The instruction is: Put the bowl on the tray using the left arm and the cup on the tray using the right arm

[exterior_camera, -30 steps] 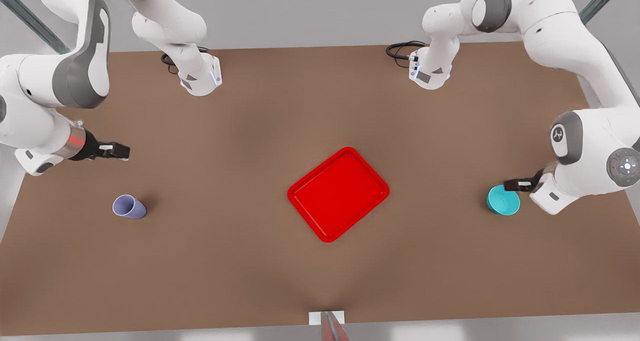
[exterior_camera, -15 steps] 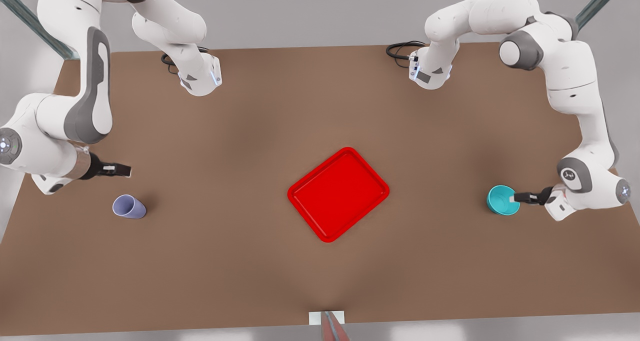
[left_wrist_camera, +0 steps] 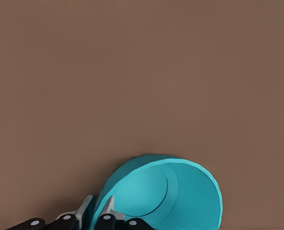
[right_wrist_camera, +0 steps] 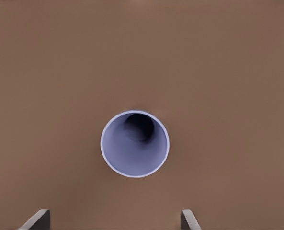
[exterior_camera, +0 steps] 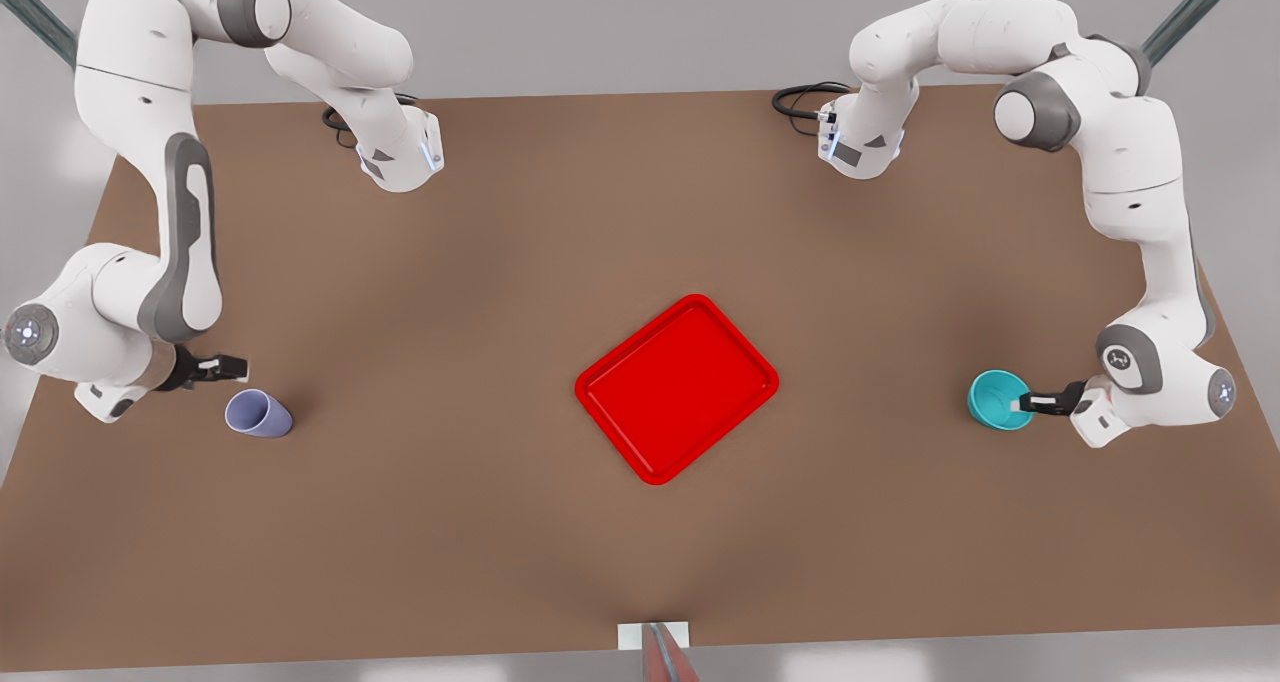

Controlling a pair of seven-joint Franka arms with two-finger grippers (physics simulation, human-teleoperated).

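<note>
The teal bowl [exterior_camera: 998,399] sits on the table at the front view's right. My left gripper [exterior_camera: 1022,402] reaches it from the right and is shut on the bowl's rim [left_wrist_camera: 161,191], one finger [left_wrist_camera: 84,211] outside the wall and the other inside. The lavender cup [exterior_camera: 258,413] stands upright at the front view's left, dark inside [right_wrist_camera: 135,143]. My right gripper [exterior_camera: 228,367] hovers just behind and above it, open, with its fingers [right_wrist_camera: 36,219] spread wider than the cup. The red tray [exterior_camera: 680,387] lies bare in the middle, turned at an angle.
Both arm bases stand at the table's back edge with black cables [exterior_camera: 800,102] beside them. A small white block [exterior_camera: 655,634] sits at the front edge. Bare brown table [exterior_camera: 450,292] lies between each object and the tray.
Both arms have come down. The right gripper dropped closer to the cup. The left gripper settled onto the bowl's rim, and the bowl shifted slightly toward the tray.
</note>
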